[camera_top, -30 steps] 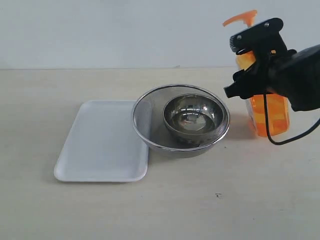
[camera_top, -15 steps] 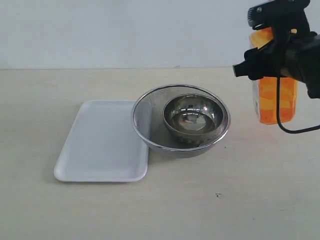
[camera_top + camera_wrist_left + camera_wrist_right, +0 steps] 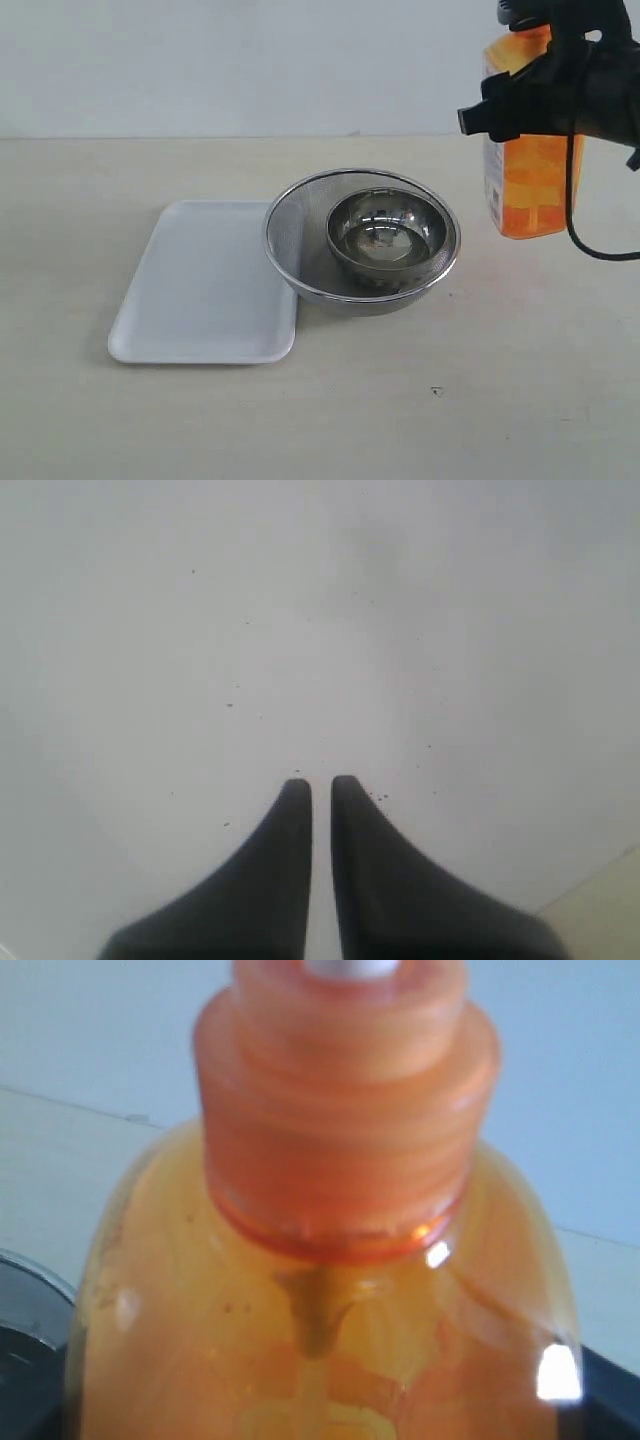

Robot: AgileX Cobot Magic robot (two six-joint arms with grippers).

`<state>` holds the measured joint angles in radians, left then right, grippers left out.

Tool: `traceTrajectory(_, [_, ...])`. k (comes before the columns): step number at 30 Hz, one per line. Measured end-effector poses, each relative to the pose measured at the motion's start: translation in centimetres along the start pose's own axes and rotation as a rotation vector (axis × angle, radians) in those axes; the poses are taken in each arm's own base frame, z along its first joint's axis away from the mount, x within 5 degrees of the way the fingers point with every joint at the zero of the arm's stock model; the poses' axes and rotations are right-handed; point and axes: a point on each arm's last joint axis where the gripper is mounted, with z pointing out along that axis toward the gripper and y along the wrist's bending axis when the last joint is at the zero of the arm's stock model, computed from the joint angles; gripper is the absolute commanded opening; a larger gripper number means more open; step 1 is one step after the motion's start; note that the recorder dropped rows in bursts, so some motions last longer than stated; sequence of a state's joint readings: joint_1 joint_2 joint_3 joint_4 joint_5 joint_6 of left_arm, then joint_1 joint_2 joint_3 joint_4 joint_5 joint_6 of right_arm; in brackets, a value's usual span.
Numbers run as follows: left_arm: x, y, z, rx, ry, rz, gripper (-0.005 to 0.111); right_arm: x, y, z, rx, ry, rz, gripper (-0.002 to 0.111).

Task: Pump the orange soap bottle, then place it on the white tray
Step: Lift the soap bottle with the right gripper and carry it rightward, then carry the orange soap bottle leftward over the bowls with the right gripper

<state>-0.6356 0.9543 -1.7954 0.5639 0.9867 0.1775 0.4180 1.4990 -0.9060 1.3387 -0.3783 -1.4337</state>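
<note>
Well, exterior view: your right fingers (image 3: 495, 110) grasp orange soap bottle (image 3: 530, 190) at far right, beside mesh strainer (image 3: 290, 240) with steel bowl (image 3: 385, 235) inside. White tray (image 3: 190, 290) lies on tabletop (image 3: 450, 400) left of strainer, well apart from bottle.
Left wrist view: left fingers (image 3: 295, 820) pressed together, holding nothing, over plain white surface (image 3: 300, 630).
Right wrist view: bottle neck and white stem fill picture.

Round steel mesh strainer (image 3: 288, 240) stands upright near the middle of the table (image 3: 180, 430). A smaller polished steel bowl (image 3: 387, 238) sits inside it, right of centre. Bowl contents unclear, possibly reflections only. Small dark speck (image 3: 436, 391) on the table in front. Plain pale wall (image 3: 220, 60) behind.
</note>
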Motion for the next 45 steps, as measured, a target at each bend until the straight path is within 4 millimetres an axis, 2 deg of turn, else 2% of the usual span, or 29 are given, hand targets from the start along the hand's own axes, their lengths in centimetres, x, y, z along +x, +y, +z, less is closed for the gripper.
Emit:
traceTrajectory(9, [0.0,0.0,0.0,0.0,0.0,0.0,0.005,-1.1,-0.4,-1.0,-0.006,-0.058,-0.045,0.0])
traceTrajectory(21, [0.0,0.0,0.0,0.0,0.0,0.0,0.005,-3.4,0.2,-2.2,-0.132,-0.129,-0.034,0.0])
traceTrajectory(45, [0.0,0.0,0.0,0.0,0.0,0.0,0.005,-3.2,1.8,-2.6,-0.309,-0.116,-0.124,0.0])
